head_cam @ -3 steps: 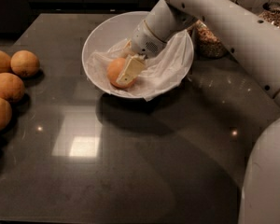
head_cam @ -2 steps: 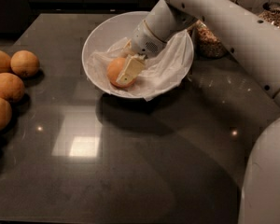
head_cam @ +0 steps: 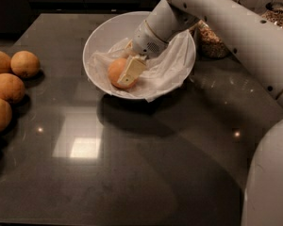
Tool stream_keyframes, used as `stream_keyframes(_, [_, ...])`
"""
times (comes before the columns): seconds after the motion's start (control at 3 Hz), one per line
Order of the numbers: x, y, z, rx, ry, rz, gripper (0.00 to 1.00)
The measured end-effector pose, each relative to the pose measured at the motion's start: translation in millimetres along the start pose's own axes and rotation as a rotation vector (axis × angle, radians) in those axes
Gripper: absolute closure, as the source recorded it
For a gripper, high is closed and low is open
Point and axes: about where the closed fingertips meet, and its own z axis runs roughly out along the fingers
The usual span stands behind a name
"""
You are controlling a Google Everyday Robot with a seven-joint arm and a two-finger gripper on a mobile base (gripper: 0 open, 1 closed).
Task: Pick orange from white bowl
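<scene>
Dark countertop [head_cam: 132, 173] bears white bowl [head_cam: 95, 48]; inside, gripper [head_cam: 125, 77] clasps orange [head_cam: 114, 69].

deep-orange round fruit [head_cam: 114, 69] | plain white wide bowl [head_cam: 98, 44], crumpled white tissue lining [head_cam: 172, 62] | cream gripper [head_cam: 127, 73] in the bowl, against the fruit | kinda paler yellowish oranges [head_cam: 8, 86] | glossy dark-grey tabletop [head_cam: 146, 173]

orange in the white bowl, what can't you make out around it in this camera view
Camera view:
- gripper, down in the white bowl against the orange: its far side is behind the orange, so the hold is unclear.
- orange: right part covered by the gripper.
- bowl floor: under the tissue.
- grain jar: mostly behind the arm.
- loose oranges: cut by the left edge.
</scene>
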Motion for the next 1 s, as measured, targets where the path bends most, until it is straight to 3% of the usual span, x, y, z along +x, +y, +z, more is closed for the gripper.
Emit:
stream_keyframes(0.33, [-5.4, 4.2, -13.3, 0.023, -0.041, -0.02, 1.0])
stream_keyframes(1.0, [-8.5, 13.3, -71.5, 0.118, -0.128, -0.049, 1.0])
